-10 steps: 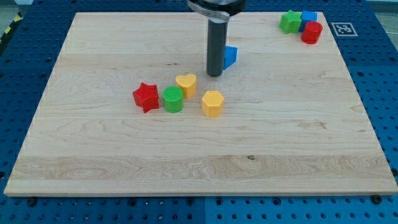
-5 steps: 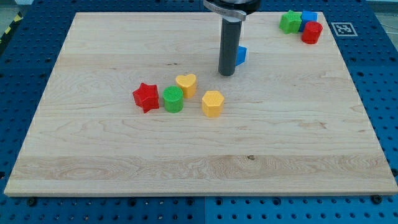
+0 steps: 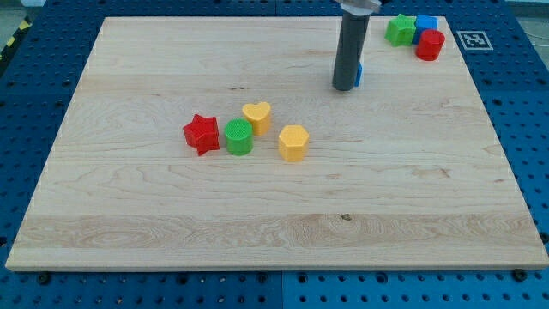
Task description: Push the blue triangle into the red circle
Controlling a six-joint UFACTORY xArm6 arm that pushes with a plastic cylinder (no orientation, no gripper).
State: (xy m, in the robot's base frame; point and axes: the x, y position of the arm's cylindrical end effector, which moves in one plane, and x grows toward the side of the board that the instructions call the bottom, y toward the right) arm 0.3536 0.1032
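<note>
Hand in view, my tip (image 3: pixel 345 88) against blue triangle (image 3: pixel 358 75); wooden board (image 3: pixel 171 215) on blue pegboard (image 3: pixel 525 112).

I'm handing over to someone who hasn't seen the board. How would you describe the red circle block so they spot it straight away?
Start at the wooden board's corner at the view's top right, where three blocks huddle together. The red circle block is the lowest and rightmost, touching the green block and small blue block. It is the only red one there; the red star sits far off, centre-left.
</note>
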